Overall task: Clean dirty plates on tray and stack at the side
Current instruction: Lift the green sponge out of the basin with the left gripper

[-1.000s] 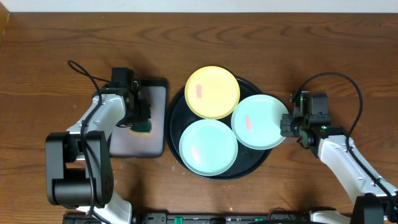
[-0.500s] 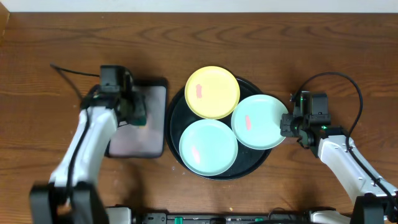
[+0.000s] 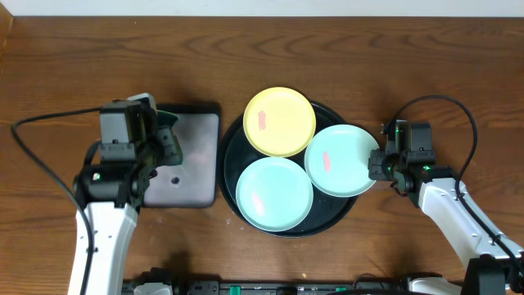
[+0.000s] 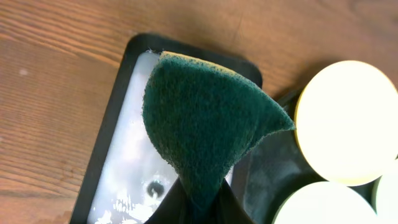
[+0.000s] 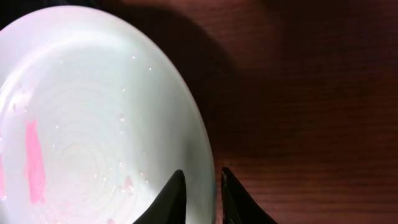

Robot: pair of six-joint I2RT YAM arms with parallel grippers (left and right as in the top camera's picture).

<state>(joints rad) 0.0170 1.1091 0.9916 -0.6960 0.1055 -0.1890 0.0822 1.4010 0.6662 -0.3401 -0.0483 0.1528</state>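
Note:
Three plates lie on the round black tray [image 3: 232,154]: a pale yellow plate [image 3: 280,121] at the back, a mint plate [image 3: 275,194] at the front and a second mint plate [image 3: 340,160] on the right, overhanging the rim. Each has a pink smear. My left gripper [image 4: 199,193] is shut on a dark green sponge [image 4: 205,118], held up over the small rectangular tray [image 4: 124,155]. My right gripper [image 5: 202,170] stands astride the right edge of the right mint plate [image 5: 93,124]. One finger is over the plate and one outside it, with a thin gap at the rim.
The small rectangular tray [image 3: 192,176] with a wet grey inside sits just left of the round tray. Bare wooden table [image 3: 409,74] lies around both. The right arm's cable [image 3: 458,123] loops over the table at the right.
My left gripper has shut on the sponge and lifted it off the small tray, drawing back leftward. The right gripper's jaws have parted slightly at the plate's rim; that arm has not moved.

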